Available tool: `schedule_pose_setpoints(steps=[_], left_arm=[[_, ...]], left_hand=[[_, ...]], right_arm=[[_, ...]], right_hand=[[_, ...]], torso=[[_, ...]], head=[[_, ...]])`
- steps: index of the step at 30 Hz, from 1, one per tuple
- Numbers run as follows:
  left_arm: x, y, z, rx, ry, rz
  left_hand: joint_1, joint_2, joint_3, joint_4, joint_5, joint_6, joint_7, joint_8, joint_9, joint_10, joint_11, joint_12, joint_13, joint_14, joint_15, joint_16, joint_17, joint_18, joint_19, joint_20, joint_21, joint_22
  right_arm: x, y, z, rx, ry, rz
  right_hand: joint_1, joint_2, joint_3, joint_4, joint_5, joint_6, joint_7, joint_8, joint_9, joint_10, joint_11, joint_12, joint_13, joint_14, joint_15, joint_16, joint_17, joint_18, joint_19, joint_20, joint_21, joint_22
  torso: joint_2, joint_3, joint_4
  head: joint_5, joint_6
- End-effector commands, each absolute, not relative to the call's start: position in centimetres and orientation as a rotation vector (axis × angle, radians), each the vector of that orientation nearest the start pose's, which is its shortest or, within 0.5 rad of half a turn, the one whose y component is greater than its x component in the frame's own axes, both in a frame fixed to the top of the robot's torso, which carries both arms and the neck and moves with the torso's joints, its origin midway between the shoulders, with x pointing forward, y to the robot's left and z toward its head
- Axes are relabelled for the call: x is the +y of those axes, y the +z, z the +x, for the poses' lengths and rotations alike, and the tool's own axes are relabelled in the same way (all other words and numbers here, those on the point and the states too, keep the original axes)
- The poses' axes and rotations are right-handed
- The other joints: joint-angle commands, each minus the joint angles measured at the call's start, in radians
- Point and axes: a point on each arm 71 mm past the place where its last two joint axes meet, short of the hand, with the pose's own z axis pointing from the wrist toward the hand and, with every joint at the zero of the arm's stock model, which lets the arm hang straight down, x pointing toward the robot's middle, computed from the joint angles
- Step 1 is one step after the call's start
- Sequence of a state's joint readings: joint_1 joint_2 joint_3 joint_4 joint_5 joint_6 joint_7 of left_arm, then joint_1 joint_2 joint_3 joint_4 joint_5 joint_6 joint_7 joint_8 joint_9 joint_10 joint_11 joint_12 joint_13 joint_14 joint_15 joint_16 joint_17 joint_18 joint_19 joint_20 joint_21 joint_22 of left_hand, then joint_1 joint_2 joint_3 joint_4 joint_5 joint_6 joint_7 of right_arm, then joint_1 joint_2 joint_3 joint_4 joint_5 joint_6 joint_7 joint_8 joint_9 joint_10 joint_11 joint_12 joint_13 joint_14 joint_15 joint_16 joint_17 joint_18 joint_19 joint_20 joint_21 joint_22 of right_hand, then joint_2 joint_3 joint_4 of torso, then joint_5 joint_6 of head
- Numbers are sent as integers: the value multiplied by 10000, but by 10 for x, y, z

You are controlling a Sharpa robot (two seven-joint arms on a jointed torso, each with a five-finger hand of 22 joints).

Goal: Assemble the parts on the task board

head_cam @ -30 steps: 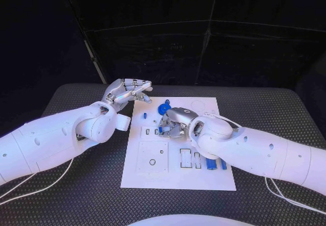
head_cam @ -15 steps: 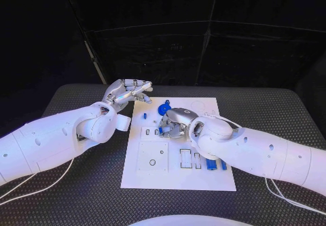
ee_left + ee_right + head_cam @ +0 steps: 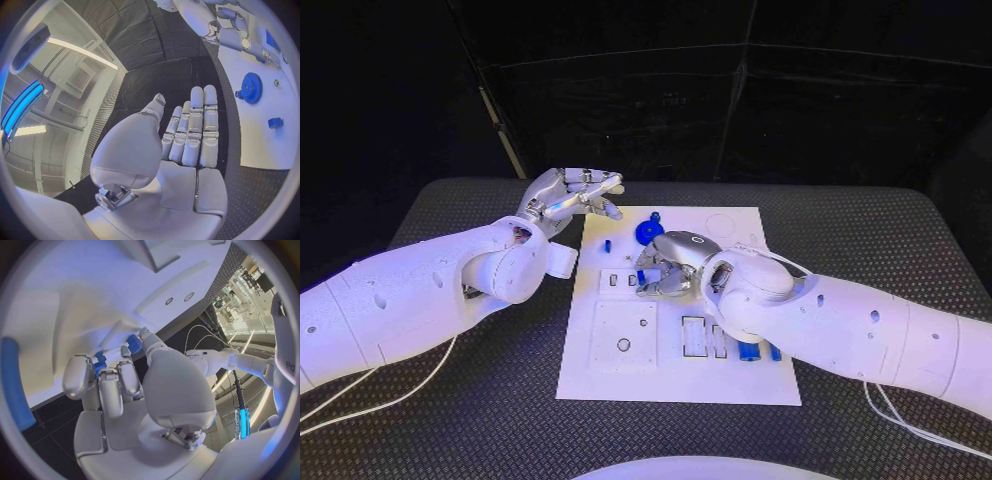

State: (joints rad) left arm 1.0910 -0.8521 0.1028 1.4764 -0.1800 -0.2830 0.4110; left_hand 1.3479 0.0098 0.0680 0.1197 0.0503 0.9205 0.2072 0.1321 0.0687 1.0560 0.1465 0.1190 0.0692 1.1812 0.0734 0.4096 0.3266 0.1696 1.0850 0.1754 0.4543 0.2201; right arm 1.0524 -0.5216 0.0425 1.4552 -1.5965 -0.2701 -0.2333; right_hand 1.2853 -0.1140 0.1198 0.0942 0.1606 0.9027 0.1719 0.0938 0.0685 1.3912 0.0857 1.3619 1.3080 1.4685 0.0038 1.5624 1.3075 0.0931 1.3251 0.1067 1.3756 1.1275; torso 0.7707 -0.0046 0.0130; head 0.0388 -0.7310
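Observation:
The white task board lies in the middle of the table. My right hand is over the board's upper middle, fingers curled around a small blue part. A blue gear stands just beyond that hand, and it also shows in the left wrist view. A small blue peg sits to the gear's left. My left hand hovers off the board's far left corner, holding nothing, its fingers stretched out side by side.
Two blue parts lie beside the slots near the board's front right, partly behind my right forearm. White cables trail on the black table beside both arms. A long blue piece lies on the board beside the right hand.
My right hand has crept slightly toward the board's left while keeping hold of the blue part. The left hand has held still.

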Motion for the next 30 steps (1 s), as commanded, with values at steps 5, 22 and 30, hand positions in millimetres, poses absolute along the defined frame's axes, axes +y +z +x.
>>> schedule_pose_setpoints(steps=[5, 22, 30], left_arm=[[226, -177, 496, 13652, -15517, -9757], [231, -186, 496, 15467, -13873, -8825], [234, -204, 486, 19288, -10471, -6414]], left_hand=[[10, 125, -60, 10, -34, 70, 4, -56, -8, 56, -11, -51, -5, -71, 23, -38, 8, 84, -87, -2, 43, 9], [-216, 208, -275, 199, -23, 978, -427, 241, 145, 1890, -575, 746, 453, 1388, -529, 1126, 821, 150, 797, -419, 902, 477], [-1778, 381, -1675, 1702, 146, 1481, -1016, 1319, 982, 2205, -1093, 3969, 3087, 2975, -1008, 9563, 9697, -553, 2269, -1157, 6222, 6129]], right_arm=[[-60, -217, 461, 16421, 7964, -2019], [-97, -178, 427, 15287, 11163, -1197], [-144, -138, 443, 15189, 11131, 293]], right_hand=[[211, -172, -357, 316, 74, -423, 128, -91, -19, -306, 111, -275, 19, 945, 161, -45, 2304, -14, -113, 185, -160, -196], [687, -23, -409, 459, 352, -410, 113, 113, 20, -305, 107, -226, 14, 916, 169, -91, 2196, 30, -235, 210, -268, -398], [726, 46, -455, 481, 432, -216, 58, 267, 52, -301, 63, -218, 7, 909, 137, -106, 2166, 34, -243, 188, -282, -415]], torso=[[-4, 2, 1], [-42, 13, -12], [-204, 91, -84]], head=[[-5, -10], [41, 118], [126, 118]])
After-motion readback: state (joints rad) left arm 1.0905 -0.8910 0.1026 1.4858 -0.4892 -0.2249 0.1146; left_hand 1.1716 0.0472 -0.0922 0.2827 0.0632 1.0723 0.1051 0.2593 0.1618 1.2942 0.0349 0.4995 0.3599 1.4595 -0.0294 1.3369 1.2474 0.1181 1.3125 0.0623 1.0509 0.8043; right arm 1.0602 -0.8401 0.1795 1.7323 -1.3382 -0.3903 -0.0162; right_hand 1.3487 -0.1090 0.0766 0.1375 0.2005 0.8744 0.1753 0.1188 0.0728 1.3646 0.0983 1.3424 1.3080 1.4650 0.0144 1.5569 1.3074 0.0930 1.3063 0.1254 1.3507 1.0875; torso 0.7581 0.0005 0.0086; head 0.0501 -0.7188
